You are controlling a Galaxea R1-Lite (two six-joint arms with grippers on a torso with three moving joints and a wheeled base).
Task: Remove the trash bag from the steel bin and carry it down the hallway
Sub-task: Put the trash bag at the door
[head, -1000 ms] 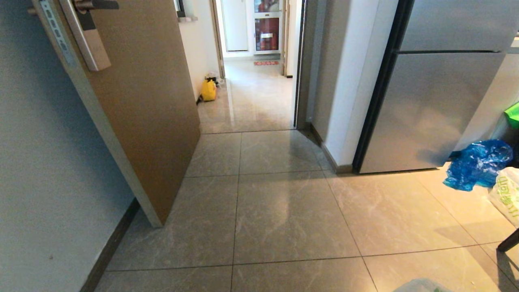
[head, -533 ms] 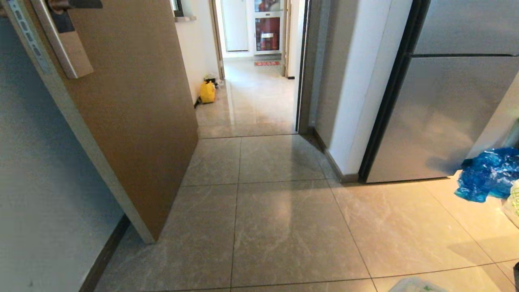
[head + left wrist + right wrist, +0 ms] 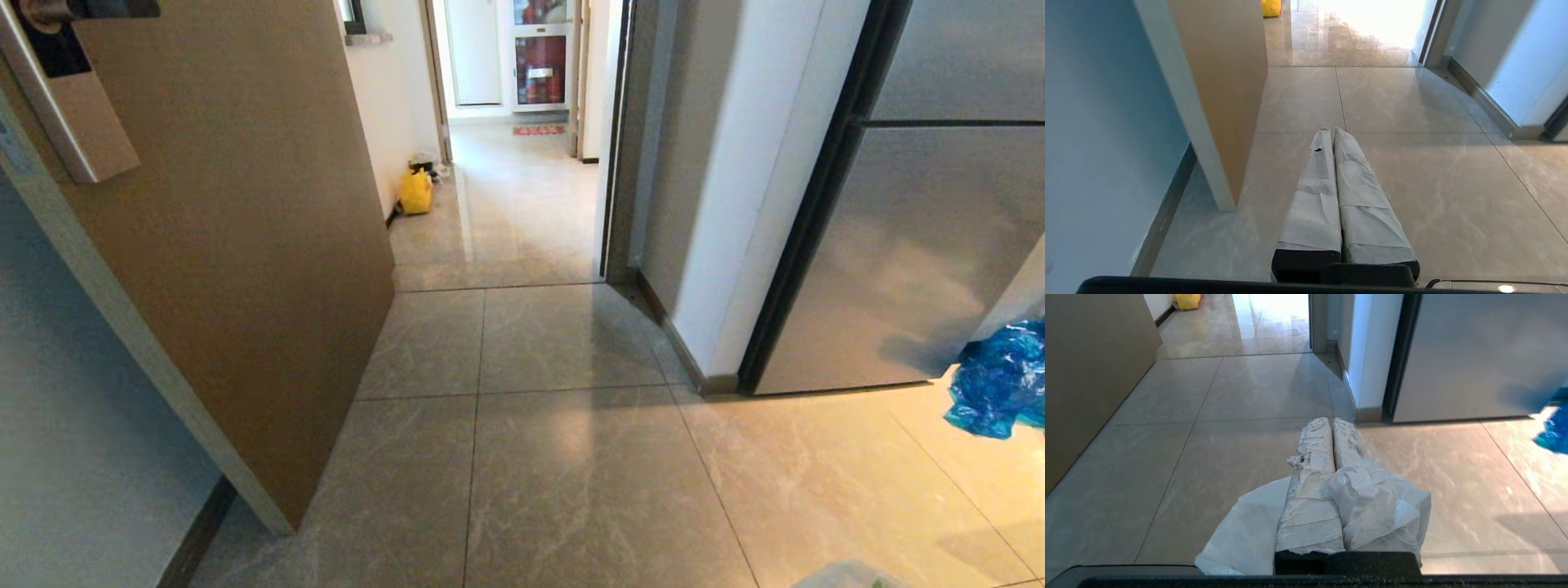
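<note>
Tiled floor [image 3: 588, 482] of glossy beige-grey marble look fills the lower half of the head view, running up through an open doorway into the hallway [image 3: 522, 188] at upper centre. A brown door [image 3: 245, 245] with a metal lock plate [image 3: 73, 122] stands open across the left of the frame, and a stainless refrigerator [image 3: 914, 261] occupies the right, beside a white wall corner [image 3: 735, 204]. Far down the corridor, against its left wall, sits a yellow bag [image 3: 415, 193]; a crumpled blue plastic bag [image 3: 1000, 380] lies at the right edge. In the right wrist view, the right gripper [image 3: 1331, 424] is closed tight, its wrapped fingers [image 3: 1312, 477] pressed together, with the trash bag [image 3: 1372, 506], thin white crinkled plastic, bunched over the fingers and hanging beneath them near the bottom centre of that frame; a sliver of it also shows at the bottom edge of the head view. In the left wrist view, the left gripper [image 3: 1333, 132] points out over the bare floor, its two paper-wrapped fingers [image 3: 1314, 196] touching along their length and empty. The steel bin appears in none of the views.
</note>
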